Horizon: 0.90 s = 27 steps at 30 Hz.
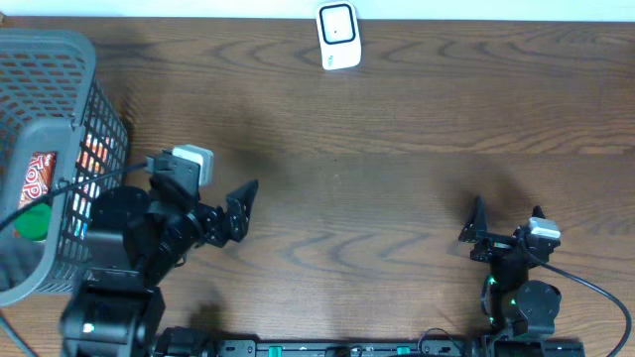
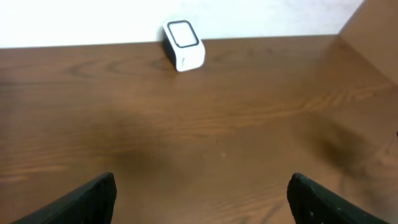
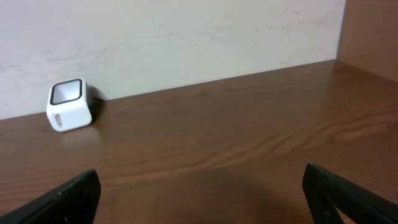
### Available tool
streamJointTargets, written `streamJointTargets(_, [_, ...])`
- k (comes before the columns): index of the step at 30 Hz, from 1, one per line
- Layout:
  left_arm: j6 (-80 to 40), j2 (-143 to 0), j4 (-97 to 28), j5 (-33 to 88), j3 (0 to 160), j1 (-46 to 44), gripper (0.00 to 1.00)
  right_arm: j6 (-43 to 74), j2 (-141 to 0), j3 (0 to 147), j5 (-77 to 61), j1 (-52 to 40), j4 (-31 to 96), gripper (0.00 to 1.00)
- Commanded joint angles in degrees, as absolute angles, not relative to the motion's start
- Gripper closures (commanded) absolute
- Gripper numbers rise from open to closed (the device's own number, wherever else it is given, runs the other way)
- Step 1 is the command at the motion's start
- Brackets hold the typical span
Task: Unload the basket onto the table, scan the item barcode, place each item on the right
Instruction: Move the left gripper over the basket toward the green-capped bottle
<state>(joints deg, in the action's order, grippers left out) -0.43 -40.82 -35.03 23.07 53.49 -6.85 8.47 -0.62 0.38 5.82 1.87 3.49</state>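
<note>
The white barcode scanner (image 1: pixel 338 37) stands at the table's far edge, its dark window facing up; it also shows in the left wrist view as the scanner (image 2: pixel 183 45) and in the right wrist view as the scanner (image 3: pixel 68 104). Items lie in the grey mesh basket (image 1: pixel 94 74) at the left: a red packet (image 1: pixel 36 175), a green thing (image 1: pixel 34 222) and an orange pack (image 1: pixel 95 154). My left gripper (image 1: pixel 243 210) (image 2: pixel 202 182) hovers open just right of the basket, holding nothing. My right gripper (image 1: pixel 506 214) (image 3: pixel 201 177) is open and empty near the front right.
The brown wooden table (image 1: pixel 397 149) stretches between the two arms and back to the scanner. A pale wall (image 3: pixel 186 37) runs behind the table's far edge. A cable (image 1: pixel 595 293) trails from the right arm.
</note>
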Motion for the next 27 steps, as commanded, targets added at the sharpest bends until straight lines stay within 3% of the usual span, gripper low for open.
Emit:
streamJointTargets(1, [-3.33,-43.51,-38.41,13.8,65.58,-6.66,0.12,7.84,-0.49,0.32,6.11,2.04,3.64,0.01])
streamJointTargets(10, [-10.72,-60.23,-58.7,-14.76,101.01,-3.22,0.12,7.86,-0.49,0.32,6.09,2.04,3.64,0.01])
streamJointTargets(15, [-20.71,-67.81,-66.78,-15.77,112.09,6.7,0.12,7.86,-0.49,0.32,6.11,2.04,3.64,0.01])
streamJointTargets(21, [-33.61,-73.63,-72.86,-14.83,112.46,24.43,0.12,7.84,-0.49,0.32,6.09,2.04,3.64,0.01])
streamJointTargets(27, [-39.18,-79.09,-76.97,-13.96,112.4,35.59,0.12,7.84,-0.49,0.32,6.11,2.04,3.64,0.01])
